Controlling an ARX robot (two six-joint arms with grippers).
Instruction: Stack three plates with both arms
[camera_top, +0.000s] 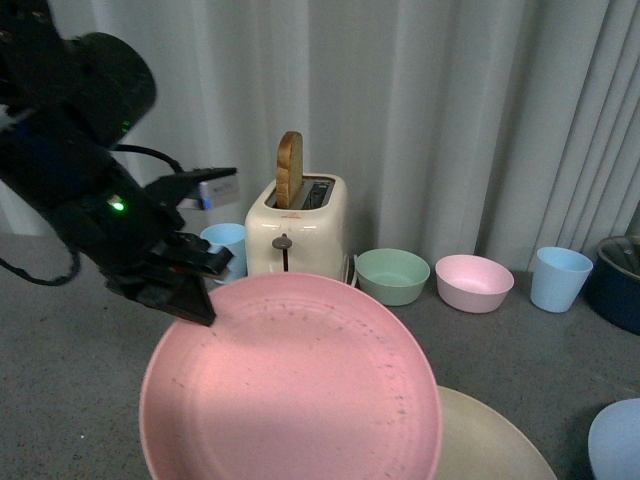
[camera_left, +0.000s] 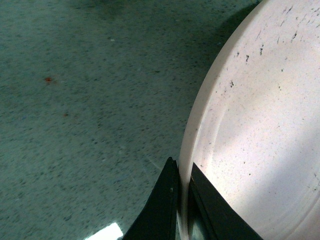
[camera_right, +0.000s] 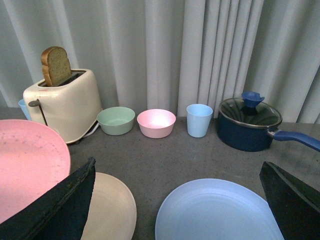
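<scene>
the left gripper (camera_top: 196, 287) clamps the pink plate (camera_top: 290, 390) by its rim, raised, with the cream plate (camera_top: 492, 442) apparently just below, rightward.

No legible text, label, brand, number or sign is visible in any view. The toaster (camera_top: 312, 240), pink plate (camera_top: 290, 390) and pot (camera_right: 245, 136) bear no readable marking.

It looks like a kitchen. A toaster (camera_top: 296, 228) holding bread (camera_top: 289, 168) stands on a grey surface (camera_top: 60, 400), with a green bowl (camera_top: 392, 275), a pink bowl (camera_top: 474, 282) and a pot (camera_right: 248, 125) beside it and a curtain (camera_top: 450, 100) behind.
</scene>
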